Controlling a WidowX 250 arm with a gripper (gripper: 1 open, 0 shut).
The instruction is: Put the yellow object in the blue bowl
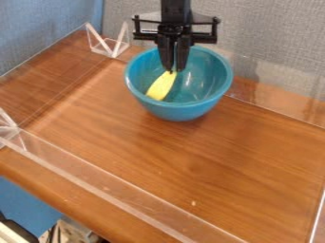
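The blue bowl [203, 100] stands on the wooden table toward the back. Inside it, the yellow object [162, 85] lies tilted against the left inner wall. My gripper [176, 63] hangs straight down over the bowl's back left part, with its tips just above the yellow object's upper end. The black fingers [170, 49] are pressed together with nothing between them, so the gripper is shut and empty.
A low clear acrylic wall [127, 197] runs around the wooden table [152, 152]. Clear triangular brackets stand at the back left [102, 40] and at the left edge [10, 128]. A grey-blue wall is right behind the bowl.
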